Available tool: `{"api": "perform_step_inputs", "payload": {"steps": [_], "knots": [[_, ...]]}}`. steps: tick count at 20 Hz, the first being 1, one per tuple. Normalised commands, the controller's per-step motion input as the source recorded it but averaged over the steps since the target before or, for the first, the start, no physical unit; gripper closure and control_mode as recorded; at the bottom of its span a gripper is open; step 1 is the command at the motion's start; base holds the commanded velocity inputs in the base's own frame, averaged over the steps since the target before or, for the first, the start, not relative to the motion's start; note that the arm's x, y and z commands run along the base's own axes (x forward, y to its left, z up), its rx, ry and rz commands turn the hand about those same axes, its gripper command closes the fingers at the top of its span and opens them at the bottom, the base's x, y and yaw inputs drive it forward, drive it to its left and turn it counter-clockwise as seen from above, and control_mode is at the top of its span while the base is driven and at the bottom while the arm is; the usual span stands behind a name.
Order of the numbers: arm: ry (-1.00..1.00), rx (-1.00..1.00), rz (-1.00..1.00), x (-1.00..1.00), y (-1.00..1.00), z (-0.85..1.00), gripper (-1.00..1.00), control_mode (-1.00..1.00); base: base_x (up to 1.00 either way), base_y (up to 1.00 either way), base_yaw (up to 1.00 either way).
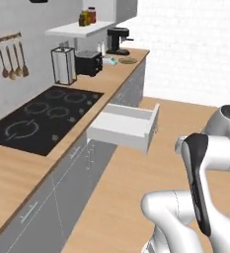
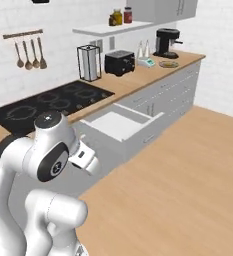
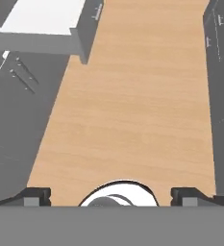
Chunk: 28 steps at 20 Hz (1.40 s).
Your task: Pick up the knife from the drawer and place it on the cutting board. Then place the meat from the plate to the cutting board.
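Meanwhile, the gripper (image 3: pixel 111 194) is seen with its fingertips spread wide and nothing held, aimed down at bare wooden floor (image 3: pixel 132 105). Well ahead of it and off to one side, the drawer (image 3: pixel 43 26) is pulled open, its white inside shown blank; the knife cannot be made out there. A reach from this far is judged risky: the drawer's front panel could be struck, or a blind descent made onto nothing.

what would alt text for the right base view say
An open drawer with a plain white inside juts from grey cabinets under a wooden counter with a black cooktop. The white arm rises at lower left.
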Motion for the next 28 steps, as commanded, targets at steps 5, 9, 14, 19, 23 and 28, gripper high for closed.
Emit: {"api": "perform_step_inputs", "payload": {"steps": [5,9,14,19,23,28], "knots": [[0.0,0.0,0.0,0.0,0.0,0.0,-1.0,1.0,0.02,-0.44,-0.81],[0.0,0.0,0.0,0.0,0.0,0.0,-1.0,1.0,0.75,-0.17,-0.49],[0.0,0.0,0.0,0.0,0.0,0.0,-1.0,1.0,1.0,-0.1,-0.14],[0.0,0.0,0.0,0.0,0.0,0.0,-1.0,1.0,1.0,-0.21,-0.02],[0.0,0.0,0.0,0.0,0.0,0.0,-1.0,1.0,1.0,-0.22,0.0],[0.0,0.0,0.0,0.0,0.0,0.0,-1.0,1.0,1.0,-0.24,0.0]]}}
